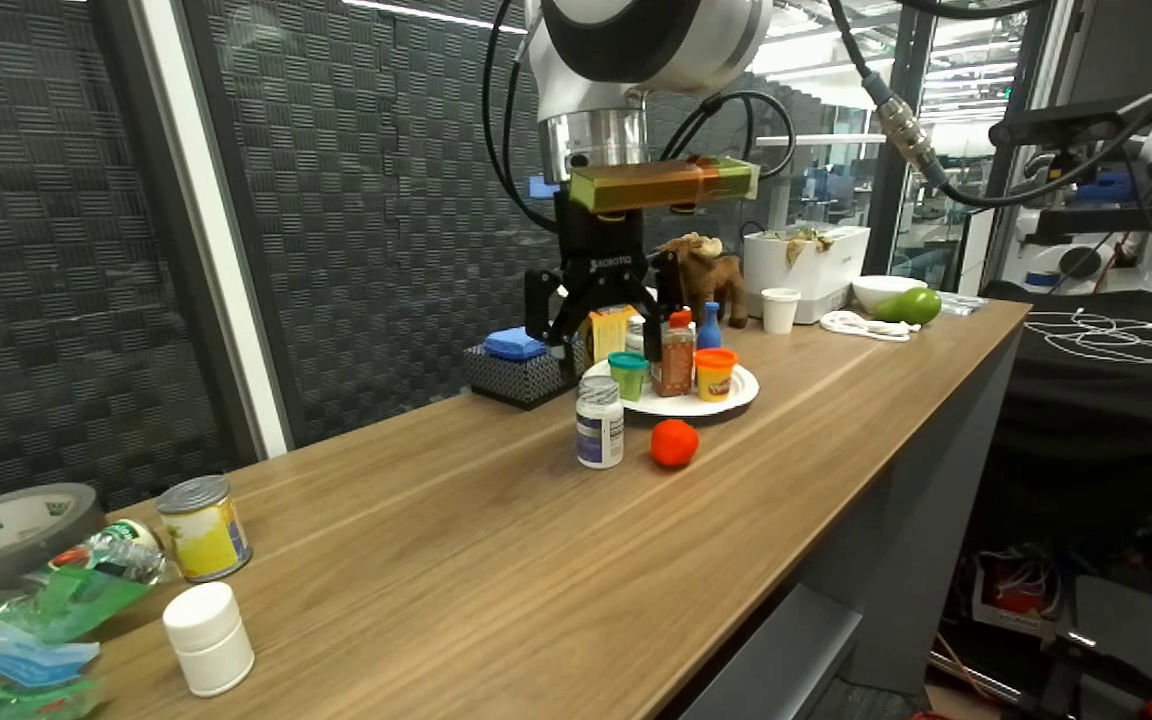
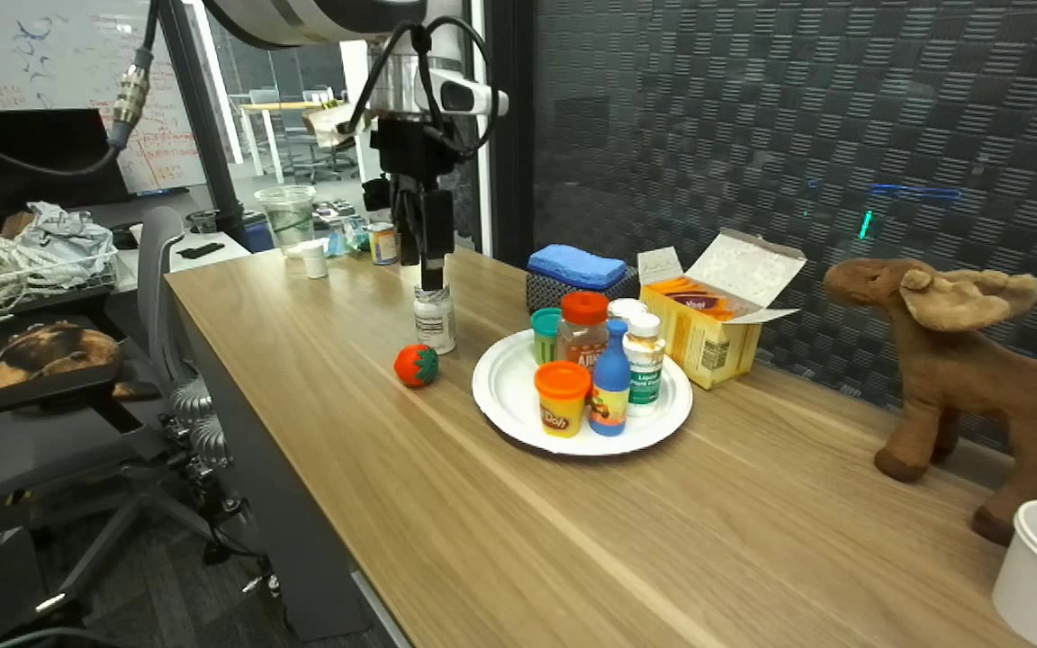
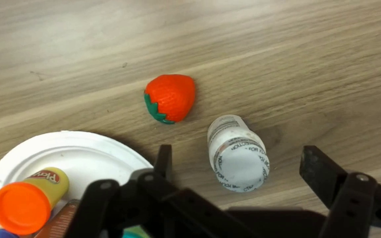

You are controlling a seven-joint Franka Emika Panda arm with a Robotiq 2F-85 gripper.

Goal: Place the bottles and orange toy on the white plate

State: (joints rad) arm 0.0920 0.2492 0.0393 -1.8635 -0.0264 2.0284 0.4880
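Observation:
A white bottle point(image 3: 240, 162) with a printed seal over its top stands upright on the table beside the white plate point(image 2: 502, 391). My gripper point(image 3: 239, 158) is open above it, one finger to each side and neither touching. The orange toy point(image 3: 174, 96), strawberry-shaped with green leaves, lies on the wood near the bottle. On the plate stand a blue bottle point(image 2: 609, 387), a red-capped shaker bottle point(image 1: 676, 362), a white-capped bottle point(image 2: 644, 360) and another white cap partly hidden behind, with an orange-lidded tub point(image 2: 562, 400) and a green tub point(image 1: 628, 375).
Behind the plate are an open yellow tea box point(image 2: 707, 333) and a patterned box with a blue sponge point(image 2: 577, 265). A brown plush moose point(image 2: 951, 351) and white cup point(image 1: 779, 310) stand farther along. A white jar point(image 1: 208, 640) and can point(image 1: 204, 530) occupy the opposite end.

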